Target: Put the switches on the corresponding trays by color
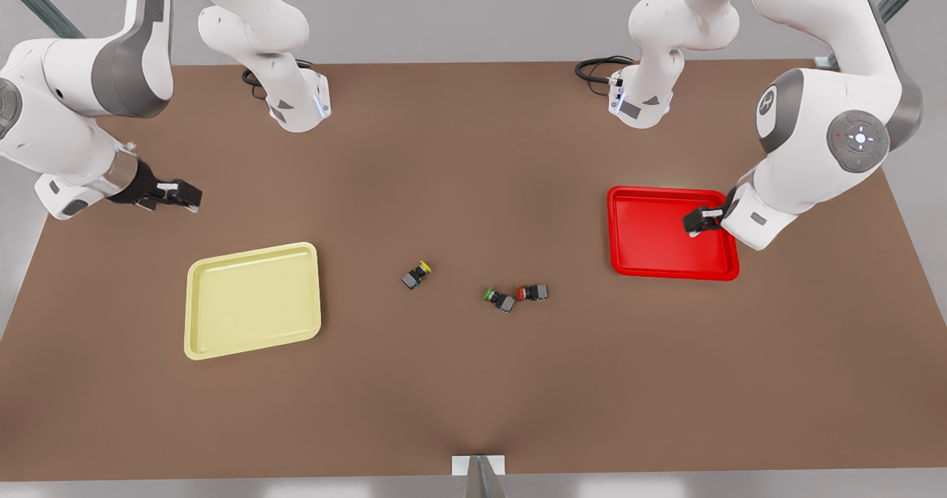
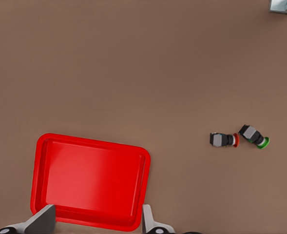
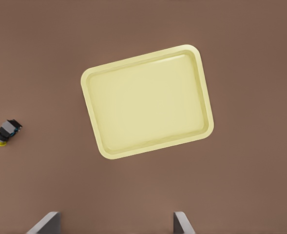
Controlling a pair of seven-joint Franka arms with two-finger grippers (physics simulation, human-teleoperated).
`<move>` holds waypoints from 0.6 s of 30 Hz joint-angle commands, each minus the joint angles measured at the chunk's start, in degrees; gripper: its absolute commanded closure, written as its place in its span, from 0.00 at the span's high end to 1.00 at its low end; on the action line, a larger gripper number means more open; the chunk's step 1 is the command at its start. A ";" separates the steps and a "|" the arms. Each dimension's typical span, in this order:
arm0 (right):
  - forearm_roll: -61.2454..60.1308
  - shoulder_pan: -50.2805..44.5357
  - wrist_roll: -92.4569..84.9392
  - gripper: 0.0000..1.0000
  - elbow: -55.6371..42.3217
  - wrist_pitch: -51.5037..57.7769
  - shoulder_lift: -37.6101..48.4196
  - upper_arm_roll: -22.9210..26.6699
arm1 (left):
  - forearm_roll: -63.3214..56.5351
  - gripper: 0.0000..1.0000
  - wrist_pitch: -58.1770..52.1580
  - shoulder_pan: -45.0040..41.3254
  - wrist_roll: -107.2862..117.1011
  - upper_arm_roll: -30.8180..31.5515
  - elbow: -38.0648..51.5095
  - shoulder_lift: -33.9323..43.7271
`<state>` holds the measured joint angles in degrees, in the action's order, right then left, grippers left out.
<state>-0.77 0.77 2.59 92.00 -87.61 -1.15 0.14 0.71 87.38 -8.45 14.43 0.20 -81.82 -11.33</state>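
Note:
The yellow switch (image 1: 416,274) (image 3: 6,132) lies on its side near the middle of the brown table. The red switch (image 1: 534,292) (image 2: 223,140) lies further toward the front view's right, its cap against the body of a green one. The pale yellow tray (image 1: 251,300) (image 3: 148,102) is at the front view's left, the red tray (image 1: 651,239) (image 2: 89,180) at its right; both hold nothing. My left gripper (image 1: 701,222) (image 2: 97,222) hangs open over the red tray's edge. My right gripper (image 1: 185,196) (image 3: 115,223) hovers open behind the yellow tray, holding nothing.
The green-capped switch (image 1: 499,300) (image 2: 253,136) touches the red switch. Both arm bases (image 1: 300,106) (image 1: 640,102) stand at the table's back edge with black cables. A small metal bracket (image 1: 479,467) (image 2: 284,6) sits at the front edge.

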 commanded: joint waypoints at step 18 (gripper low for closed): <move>-1.69 -11.67 40.82 1.00 -1.47 -20.23 -17.48 -7.17 | -2.74 1.00 35.14 -22.05 93.68 0.68 -7.57 -26.37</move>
<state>-2.53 -12.43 46.07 89.82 -107.83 -19.24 -7.08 -2.01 122.45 -30.50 107.80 0.88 -89.39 -38.29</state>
